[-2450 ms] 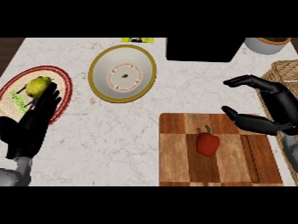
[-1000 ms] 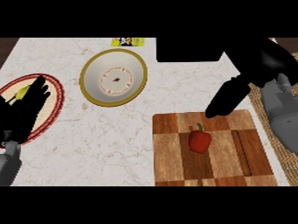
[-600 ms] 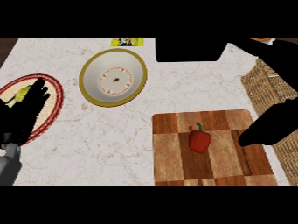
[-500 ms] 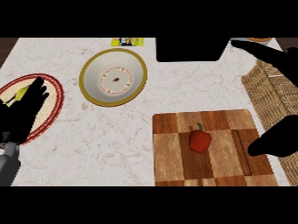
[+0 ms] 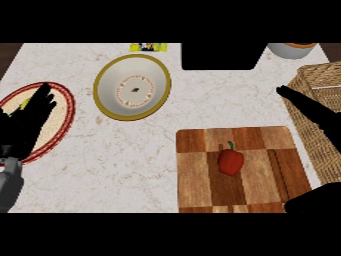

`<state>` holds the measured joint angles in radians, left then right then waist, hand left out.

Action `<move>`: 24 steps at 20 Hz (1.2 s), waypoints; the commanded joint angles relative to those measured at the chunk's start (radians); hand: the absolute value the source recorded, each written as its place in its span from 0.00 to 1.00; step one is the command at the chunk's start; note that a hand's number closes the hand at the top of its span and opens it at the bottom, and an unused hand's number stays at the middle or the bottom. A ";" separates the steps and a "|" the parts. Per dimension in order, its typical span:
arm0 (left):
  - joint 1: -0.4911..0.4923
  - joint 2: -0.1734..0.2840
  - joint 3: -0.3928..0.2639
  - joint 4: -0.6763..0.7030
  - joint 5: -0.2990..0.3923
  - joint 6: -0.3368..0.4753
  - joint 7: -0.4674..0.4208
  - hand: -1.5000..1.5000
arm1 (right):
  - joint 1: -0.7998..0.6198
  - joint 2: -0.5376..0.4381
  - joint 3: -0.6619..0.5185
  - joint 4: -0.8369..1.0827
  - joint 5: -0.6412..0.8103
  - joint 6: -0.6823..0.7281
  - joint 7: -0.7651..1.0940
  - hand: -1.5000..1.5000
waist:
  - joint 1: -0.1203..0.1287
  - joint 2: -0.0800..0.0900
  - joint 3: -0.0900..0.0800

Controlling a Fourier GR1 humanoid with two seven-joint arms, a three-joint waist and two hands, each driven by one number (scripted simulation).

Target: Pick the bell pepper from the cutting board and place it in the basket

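Observation:
A small red bell pepper [image 5: 230,161] with a green stem lies near the middle of the wooden cutting board [image 5: 202,185]. The wicker basket [image 5: 326,80] stands just right of the board. My right hand [image 5: 326,124] hangs over the board's right edge and the basket's near side. Its fingers are straight and together, and another dark part of it shows at the lower right. It is apart from the pepper and holds nothing. My left hand [image 5: 16,127] rests open at the far left, fingers up, over a red-rimmed plate [image 5: 65,96].
A yellow-rimmed plate [image 5: 132,88] sits left of centre at the back. A black box [image 5: 223,56] and a pale pot [image 5: 298,49] stand along the far edge, with a yellow-green item [image 5: 149,47] beside them. Bare marble counter lies between the plates and the board.
My right hand has swept from above the board's upper right corner down along its right edge. The pepper stays put. The left hand has barely moved.

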<state>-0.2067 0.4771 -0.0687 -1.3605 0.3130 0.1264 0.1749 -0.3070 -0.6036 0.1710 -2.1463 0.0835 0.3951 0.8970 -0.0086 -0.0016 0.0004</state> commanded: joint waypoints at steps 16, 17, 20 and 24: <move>-0.017 -0.075 0.068 0.040 -0.072 -0.057 -0.008 0.50 | 0.147 0.324 0.166 0.500 0.512 -0.305 -0.476 0.00 | 0.011 0.003 0.000; -0.011 -0.099 0.050 0.008 -0.100 -0.032 0.011 0.50 | 0.123 0.353 0.170 0.445 0.506 -0.259 -0.375 0.00 | 0.010 0.002 -0.001; -0.013 -0.095 0.056 -0.003 -0.102 -0.055 0.022 0.50 | 0.149 0.344 0.171 0.597 0.546 -0.297 -0.513 0.00 | 0.012 0.003 0.000; -0.029 -0.076 0.124 0.020 -0.092 -0.114 0.018 0.50 | 0.117 0.393 0.167 0.625 0.587 -0.270 -0.491 0.00 | 0.010 0.002 0.000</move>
<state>-0.2213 0.3918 0.0117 -1.3633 0.2125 0.0604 0.1992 -0.1760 -0.2642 0.3148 -1.5984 0.6108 0.1433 0.4234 0.0018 0.0003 0.0001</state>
